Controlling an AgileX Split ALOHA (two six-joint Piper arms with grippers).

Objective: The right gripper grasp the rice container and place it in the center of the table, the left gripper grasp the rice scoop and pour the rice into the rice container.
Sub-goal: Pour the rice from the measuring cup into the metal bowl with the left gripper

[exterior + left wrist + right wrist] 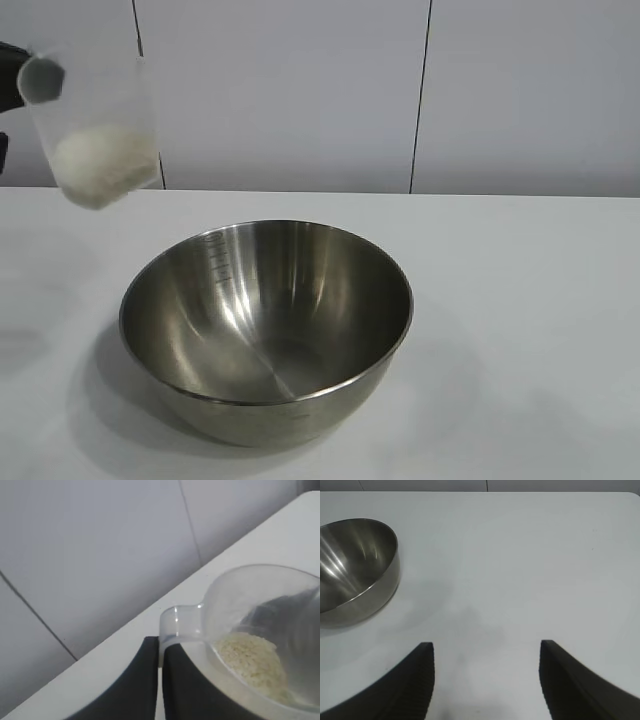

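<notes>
The rice container [266, 325], a shiny steel bowl, stands in the middle of the white table [520, 300]; it also shows in the right wrist view [355, 570]. It looks empty. The rice scoop [92, 125], a clear plastic cup, hangs tilted in the air at the far left, above and left of the bowl, with rice [100, 165] in its bottom. My left gripper [161, 652] is shut on the scoop's handle tab [175, 625]; rice [252, 660] lies inside the cup. My right gripper [486, 647] is open and empty over bare table, away from the bowl.
A white panelled wall [300, 90] runs behind the table's far edge. Bare tabletop lies to the right of the bowl.
</notes>
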